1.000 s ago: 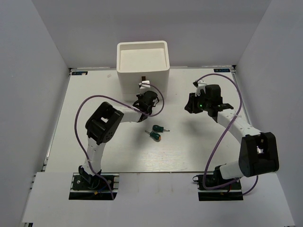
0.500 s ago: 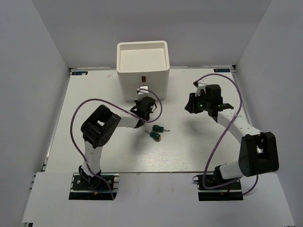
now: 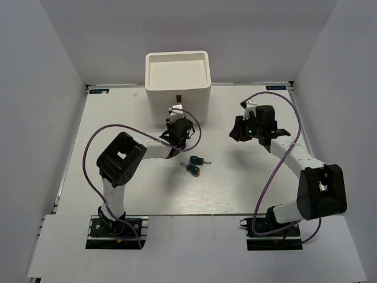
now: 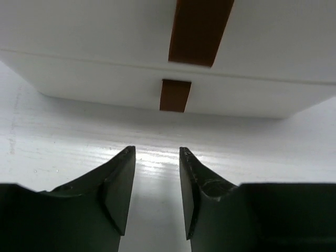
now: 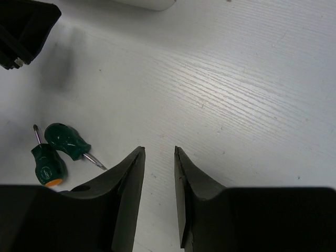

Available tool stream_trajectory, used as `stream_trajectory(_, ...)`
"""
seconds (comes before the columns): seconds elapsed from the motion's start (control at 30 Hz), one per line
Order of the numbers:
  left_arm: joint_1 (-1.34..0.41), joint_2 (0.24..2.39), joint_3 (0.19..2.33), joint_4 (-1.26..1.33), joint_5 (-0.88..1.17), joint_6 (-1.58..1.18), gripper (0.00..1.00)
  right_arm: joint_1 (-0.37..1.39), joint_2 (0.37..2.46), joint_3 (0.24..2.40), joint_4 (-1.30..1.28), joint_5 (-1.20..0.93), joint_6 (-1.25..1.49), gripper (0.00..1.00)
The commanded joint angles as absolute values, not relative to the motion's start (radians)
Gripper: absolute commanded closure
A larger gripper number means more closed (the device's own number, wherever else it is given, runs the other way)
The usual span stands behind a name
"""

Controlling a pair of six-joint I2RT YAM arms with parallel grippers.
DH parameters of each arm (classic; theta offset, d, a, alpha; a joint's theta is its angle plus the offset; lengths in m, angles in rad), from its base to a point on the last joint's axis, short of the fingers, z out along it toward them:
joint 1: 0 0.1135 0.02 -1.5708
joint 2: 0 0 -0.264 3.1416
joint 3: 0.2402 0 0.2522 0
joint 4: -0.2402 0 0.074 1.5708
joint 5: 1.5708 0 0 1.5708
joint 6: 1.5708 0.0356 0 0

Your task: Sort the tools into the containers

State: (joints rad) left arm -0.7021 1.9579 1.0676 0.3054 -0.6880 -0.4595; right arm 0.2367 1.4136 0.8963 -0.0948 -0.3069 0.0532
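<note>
White wood-grain table [image 3: 118, 188] is being boxed in by plain white walls [image 3: 53, 65]. Left gripper [image 4: 156, 152] and right gripper [image 5: 158, 150] are being held slightly parted, empty.

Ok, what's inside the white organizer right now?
The top tray looks bare from the top view. Both drawers below it are shut, brown handles flush, so their contents are hidden. Two green screwdrivers lie outside it.
</note>
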Motion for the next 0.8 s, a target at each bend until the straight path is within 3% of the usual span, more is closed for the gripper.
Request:
stream_trajectory(0.0,-0.696,1.954,1.132,0.307,-0.712,-0.445,0.50,0.233,1.408,0.893,-0.051,-0.322,0.063,0.65)
stream_trajectory(0.23,-0.687,2.008,1.213,0.327,-0.703,-0.359,0.45,0.235,1.408,0.888,-0.052,-0.316,0.052,0.65)
stream_trajectory(0.77,-0.669,2.088,1.278,0.336,-0.712,-0.319,0.45,0.229,1.434,0.905,-0.054,-0.318,0.045,0.65)
